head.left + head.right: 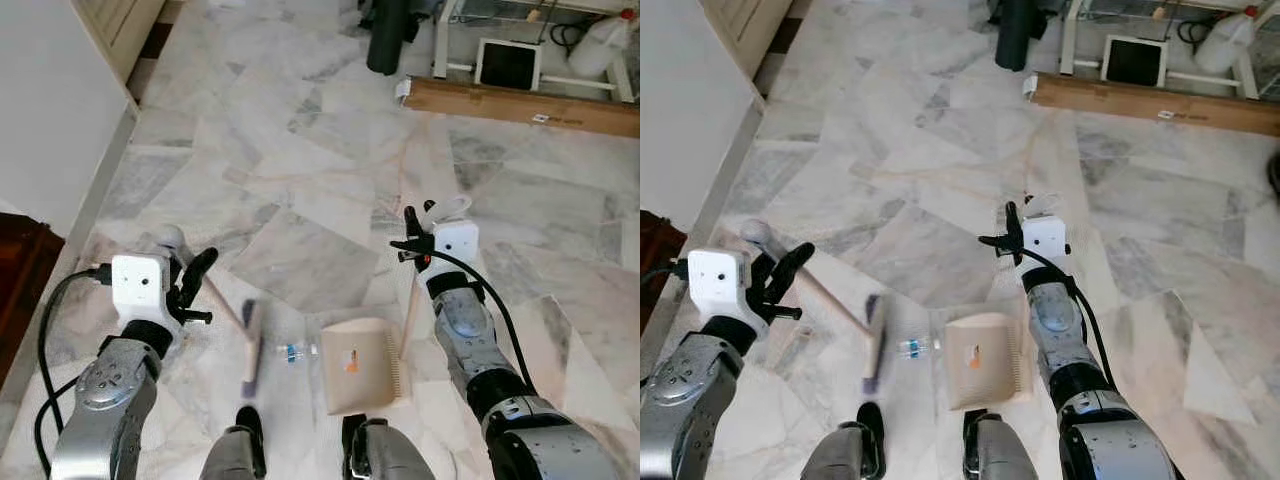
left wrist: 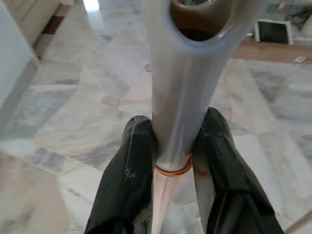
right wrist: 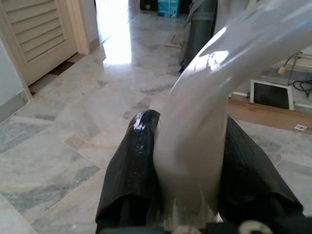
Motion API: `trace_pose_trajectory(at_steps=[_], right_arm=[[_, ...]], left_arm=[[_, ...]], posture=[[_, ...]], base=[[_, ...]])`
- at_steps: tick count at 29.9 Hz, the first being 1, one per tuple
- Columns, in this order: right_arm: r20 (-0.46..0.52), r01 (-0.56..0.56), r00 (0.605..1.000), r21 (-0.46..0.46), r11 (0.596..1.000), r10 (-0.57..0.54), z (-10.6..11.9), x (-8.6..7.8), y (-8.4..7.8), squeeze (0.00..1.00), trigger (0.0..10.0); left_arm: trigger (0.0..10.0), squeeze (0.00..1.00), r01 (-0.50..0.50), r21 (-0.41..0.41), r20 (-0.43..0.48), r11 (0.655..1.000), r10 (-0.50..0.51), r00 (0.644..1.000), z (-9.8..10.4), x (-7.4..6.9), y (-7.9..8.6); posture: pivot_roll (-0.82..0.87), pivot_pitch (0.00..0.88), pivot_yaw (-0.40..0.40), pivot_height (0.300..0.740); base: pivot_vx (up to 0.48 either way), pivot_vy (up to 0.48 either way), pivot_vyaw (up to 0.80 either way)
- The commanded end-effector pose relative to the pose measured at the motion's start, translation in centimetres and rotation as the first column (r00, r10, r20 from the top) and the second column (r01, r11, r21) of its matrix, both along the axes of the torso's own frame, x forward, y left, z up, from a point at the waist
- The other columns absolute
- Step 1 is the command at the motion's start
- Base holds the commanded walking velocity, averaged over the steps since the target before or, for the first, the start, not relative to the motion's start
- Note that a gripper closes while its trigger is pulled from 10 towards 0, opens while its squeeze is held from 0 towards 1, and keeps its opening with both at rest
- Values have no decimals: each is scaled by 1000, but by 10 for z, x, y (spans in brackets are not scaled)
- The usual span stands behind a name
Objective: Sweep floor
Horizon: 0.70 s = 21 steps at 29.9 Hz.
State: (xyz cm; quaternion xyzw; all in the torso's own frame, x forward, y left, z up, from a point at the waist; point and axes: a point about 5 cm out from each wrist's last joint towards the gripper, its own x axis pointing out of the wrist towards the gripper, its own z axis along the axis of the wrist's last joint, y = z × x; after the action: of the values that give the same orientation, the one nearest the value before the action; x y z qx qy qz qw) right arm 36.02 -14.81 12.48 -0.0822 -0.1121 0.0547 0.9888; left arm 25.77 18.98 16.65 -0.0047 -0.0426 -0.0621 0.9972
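My left gripper [image 1: 190, 280] is shut on the pale handle of a broom [image 1: 228, 308], whose bristle head [image 1: 251, 350] rests on the marble floor by my feet. In the left wrist view its black fingers [image 2: 127, 175] pinch the white handle [image 2: 181, 102]. My right gripper [image 1: 418, 232] is shut on the white handle of a tan dustpan [image 1: 358, 366], which lies flat on the floor to the right of the broom head. In the right wrist view that handle [image 3: 200, 122] sits between the fingers [image 3: 134, 165]. A small clear plastic bottle [image 1: 292, 351] lies between broom head and dustpan.
A white wall with a skirting board [image 1: 90, 210] runs along the left, with dark wood furniture [image 1: 18, 270] at its near end. At the far right lie a long cardboard box [image 1: 520, 105], a metal rack, a dark screen [image 1: 508, 62] and a dark cylinder [image 1: 385, 40].
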Motion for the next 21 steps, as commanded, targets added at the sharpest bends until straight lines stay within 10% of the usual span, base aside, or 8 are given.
trace_pose_trajectory(at_steps=[1,13,21], right_arm=[[-143,-4,990,11,1000,5,-31,-10,2,0,10000],[-137,-6,991,15,1000,8,-27,-8,1,0,10000],[-137,-32,990,25,999,35,-24,-5,10,0,10000]], left_arm=[[10000,0,24,-45,-69,999,-27,997,-12,-1,0],[10000,0,99,-288,-74,952,-125,989,-4,11,-16],[10000,0,130,-488,6,863,-146,989,17,17,-19]], posture=[[81,467,-8,740],[96,468,-9,740],[111,452,-12,740]], base=[[0,0,0],[0,0,0],[0,0,0]])
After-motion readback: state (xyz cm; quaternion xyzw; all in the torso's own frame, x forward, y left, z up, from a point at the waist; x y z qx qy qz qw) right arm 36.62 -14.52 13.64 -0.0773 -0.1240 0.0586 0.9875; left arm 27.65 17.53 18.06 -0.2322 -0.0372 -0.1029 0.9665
